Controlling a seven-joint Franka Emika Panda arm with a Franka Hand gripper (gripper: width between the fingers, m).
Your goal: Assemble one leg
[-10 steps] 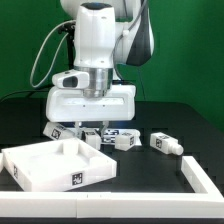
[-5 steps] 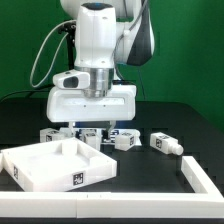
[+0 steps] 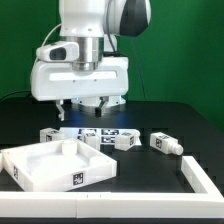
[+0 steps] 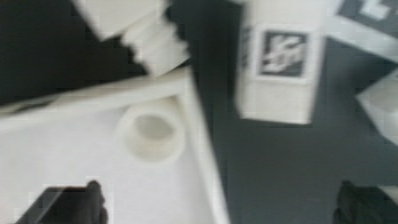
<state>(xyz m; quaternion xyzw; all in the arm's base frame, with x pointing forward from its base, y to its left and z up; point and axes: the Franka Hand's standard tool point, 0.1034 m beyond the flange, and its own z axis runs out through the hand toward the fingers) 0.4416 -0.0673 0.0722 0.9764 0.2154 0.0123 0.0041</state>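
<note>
Several small white legs with black-and-white tags lie in a row on the black table: one at the exterior view's left, one in the middle, one at the right. My gripper hangs open and empty above the row, touching nothing. In the wrist view a tagged leg lies beside the tabletop's corner hole, with a threaded leg end nearby. The gripper shows only its two dark fingertips, wide apart.
The large white square tabletop lies at the front left in the exterior view, rim up. A long white bar runs along the front right. A green wall stands behind the arm.
The gripper has risen from just above the row of legs and shifted toward the exterior view's left. It carries nothing. The leg at the exterior view's left has shifted and turned; the other legs lie about where they were.
</note>
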